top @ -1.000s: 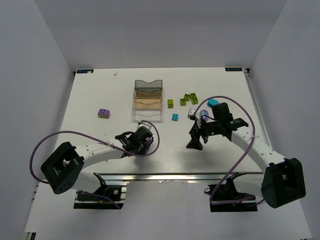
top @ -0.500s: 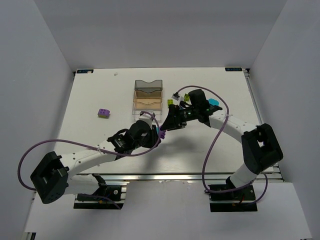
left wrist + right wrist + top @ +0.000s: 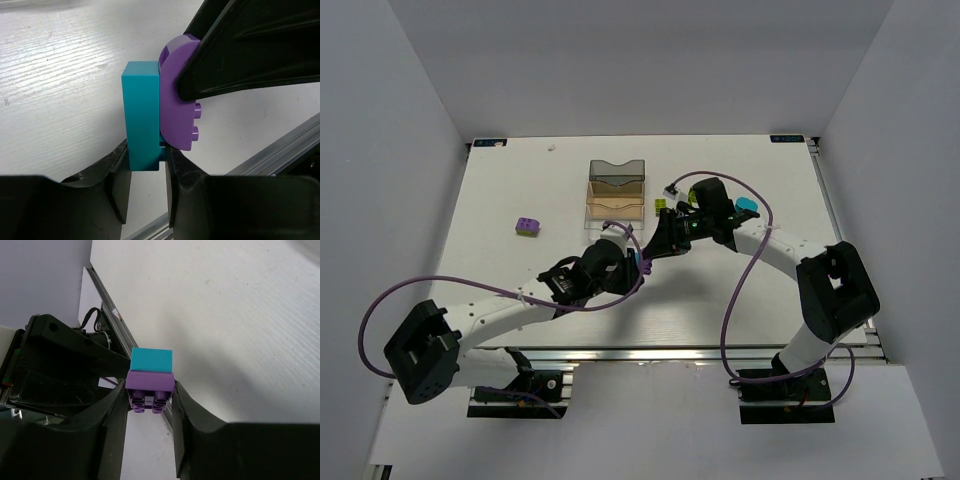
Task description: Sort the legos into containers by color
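A cyan lego (image 3: 142,115) and a rounded purple lego (image 3: 175,115) are stuck together and held above the table's middle. My left gripper (image 3: 147,170) is shut on the cyan one. My right gripper (image 3: 150,400) is shut on the purple lego (image 3: 150,382), one finger on each side, with the cyan lego (image 3: 151,360) beyond it. In the top view both grippers meet at the joined pair (image 3: 645,265). The containers stand in a row behind: smoky grey (image 3: 617,173), amber (image 3: 616,202) and a clear one whose front my left arm hides.
Another purple lego (image 3: 527,226) lies alone at the left. A green lego (image 3: 661,205) and a cyan lego (image 3: 748,205) show beside my right arm, which covers others. The table's near edge rail (image 3: 280,155) runs close below the grippers.
My right arm swung in from the right to the middle and its jaws closed on the purple lego. My left arm carried the joined pair up and to the right.
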Robot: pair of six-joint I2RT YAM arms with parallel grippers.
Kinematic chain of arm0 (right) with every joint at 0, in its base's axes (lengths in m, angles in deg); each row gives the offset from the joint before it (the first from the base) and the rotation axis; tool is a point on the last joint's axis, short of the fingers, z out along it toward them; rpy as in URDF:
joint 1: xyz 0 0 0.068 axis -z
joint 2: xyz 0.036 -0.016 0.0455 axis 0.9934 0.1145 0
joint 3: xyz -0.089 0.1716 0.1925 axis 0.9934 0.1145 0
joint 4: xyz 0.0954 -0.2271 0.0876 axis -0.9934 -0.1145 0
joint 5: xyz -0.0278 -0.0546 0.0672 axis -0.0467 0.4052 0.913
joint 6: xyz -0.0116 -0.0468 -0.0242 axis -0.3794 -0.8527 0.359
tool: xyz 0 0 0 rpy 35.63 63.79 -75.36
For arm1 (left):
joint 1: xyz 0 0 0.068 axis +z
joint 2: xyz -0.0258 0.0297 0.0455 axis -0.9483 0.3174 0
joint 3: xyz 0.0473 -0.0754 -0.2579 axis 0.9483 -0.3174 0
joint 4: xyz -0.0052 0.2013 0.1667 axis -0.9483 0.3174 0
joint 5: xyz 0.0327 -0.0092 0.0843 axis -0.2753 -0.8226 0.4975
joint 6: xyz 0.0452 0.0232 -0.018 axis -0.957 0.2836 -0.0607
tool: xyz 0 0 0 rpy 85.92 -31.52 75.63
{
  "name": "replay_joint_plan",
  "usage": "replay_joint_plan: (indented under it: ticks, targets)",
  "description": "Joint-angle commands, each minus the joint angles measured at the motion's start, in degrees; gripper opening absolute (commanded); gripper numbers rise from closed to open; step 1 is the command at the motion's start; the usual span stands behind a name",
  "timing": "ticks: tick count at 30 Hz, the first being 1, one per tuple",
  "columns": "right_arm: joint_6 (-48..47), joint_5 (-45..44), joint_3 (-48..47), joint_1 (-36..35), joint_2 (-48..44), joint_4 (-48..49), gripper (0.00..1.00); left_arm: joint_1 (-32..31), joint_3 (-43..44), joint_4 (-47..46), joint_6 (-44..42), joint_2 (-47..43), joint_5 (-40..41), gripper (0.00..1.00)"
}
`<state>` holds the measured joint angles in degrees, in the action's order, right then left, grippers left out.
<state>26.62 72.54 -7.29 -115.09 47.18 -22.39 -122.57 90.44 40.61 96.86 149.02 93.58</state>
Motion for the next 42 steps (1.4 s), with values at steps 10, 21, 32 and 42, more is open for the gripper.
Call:
replay_joint_plan:
  ticks: [10, 21, 32, 42]
  targets:
    - [0.28, 7.73, -0.69, 1.16, -1.44, 1.46, 0.00, -0.26, 1.87, 6.35, -0.83, -2.73, 11.98, 0.00]
    - [0.63, 9.67, 0.28, 3.45, -3.73, 2.34, 0.00, 2.72, 1.78, 10.93, -1.98, -5.72, 15.87, 0.00]
    - [-18.23, -1.83, -6.48, 5.55, -5.66, -9.86, 0.00, 14.14, 16.78, 14.69, -7.17, 5.67, 7.53, 0.00]
    - [-22.66, -7.47, -5.96, 7.14, -8.56, -10.06, 0.00, 16.53, 43.07, 29.03, -2.59, 25.47, -0.38, 0.03]
